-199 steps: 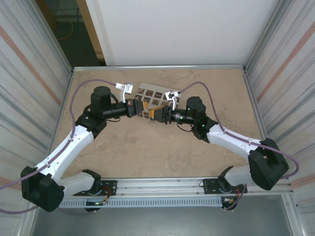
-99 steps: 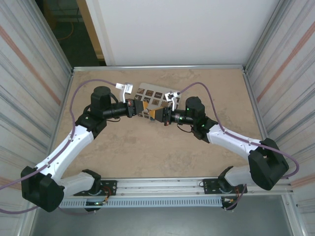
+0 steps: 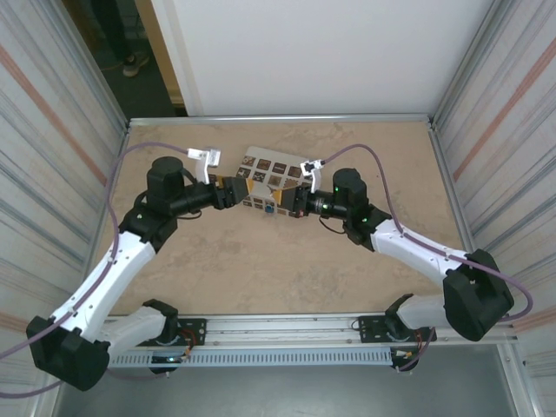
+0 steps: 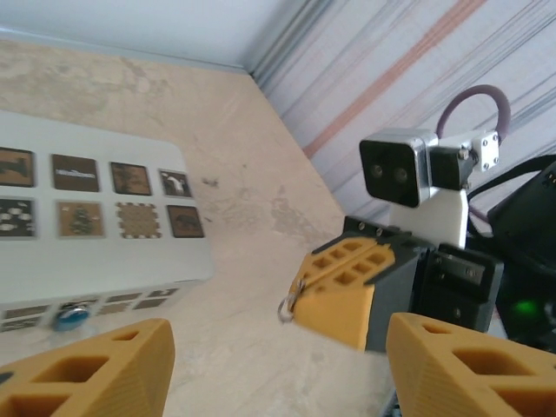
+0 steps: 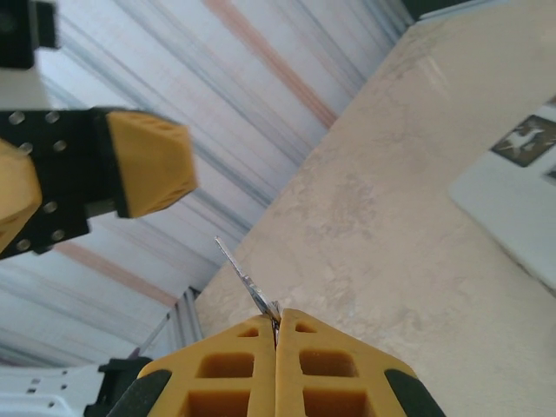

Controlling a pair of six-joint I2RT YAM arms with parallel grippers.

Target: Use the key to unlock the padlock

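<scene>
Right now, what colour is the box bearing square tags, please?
The box is white, clearest in the left wrist view.

the right end effector (image 5: 276, 323) pinches the key (image 5: 247, 280) between pressed-together fingers. up-left of the key hangs the left end effector (image 5: 95, 178); right of the key, a white box (image 5: 512, 204) lies on the counter (image 5: 382, 226).
</scene>
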